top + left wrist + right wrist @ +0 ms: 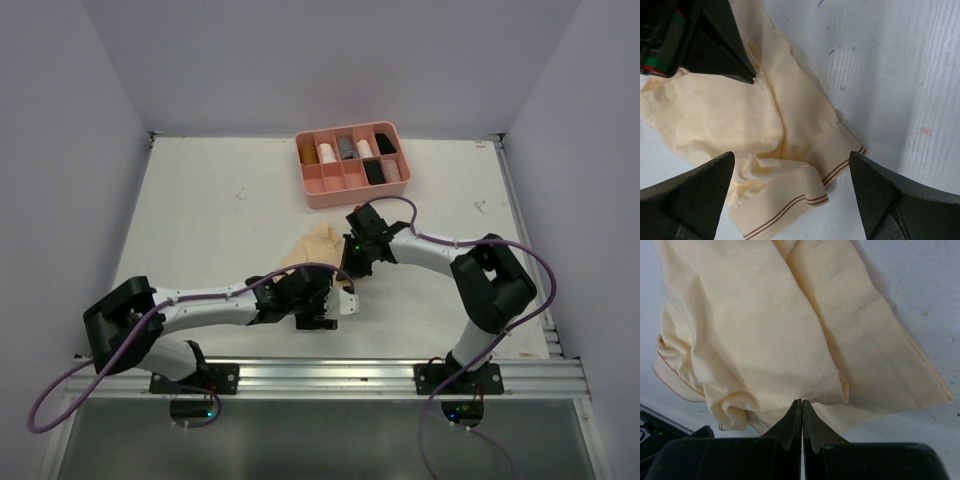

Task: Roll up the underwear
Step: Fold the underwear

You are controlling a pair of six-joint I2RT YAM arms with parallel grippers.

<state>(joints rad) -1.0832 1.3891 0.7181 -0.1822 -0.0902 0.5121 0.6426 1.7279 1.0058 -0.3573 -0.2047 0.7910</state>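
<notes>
The pale tan underwear point(316, 245) lies crumpled on the table between my two grippers. In the left wrist view the underwear point(740, 115) has its striped waistband point(785, 205) folded over towards me. My left gripper point(791, 160) is open, its jaws standing either side of the waistband, not touching it. In the right wrist view my right gripper point(801, 405) is shut, its tips pinching the near edge of the underwear point(780, 325). No loose pink or black garment is in view.
A pink divided tray point(350, 192) stands behind the garment at the back of the table, with several small rolled cloths in its compartments, black and pale ones among them. The right gripper body point(700, 40) sits close above the left gripper's view.
</notes>
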